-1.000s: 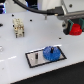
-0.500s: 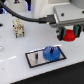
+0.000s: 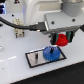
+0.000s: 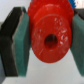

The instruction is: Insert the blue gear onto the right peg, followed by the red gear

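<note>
Red, small round plastic gear (image 4: 48,39) sits clamped between the claw (image 3: 61,40) pads, hanging above the white surface (image 3: 15,67), just up from the big blue flat gear (image 3: 50,53) on the grey black-bordered plate (image 3: 36,58); white arm reaches down.

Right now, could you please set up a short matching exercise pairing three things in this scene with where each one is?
Things:
1. red gear
2. blue gear
3. end effector

Places:
A. lying on the grey plate
B. above the table, beside the plate's far edge on the exterior view's right
C. clamped between the teal pads

Pairs: 1-C, 2-A, 3-B
</note>
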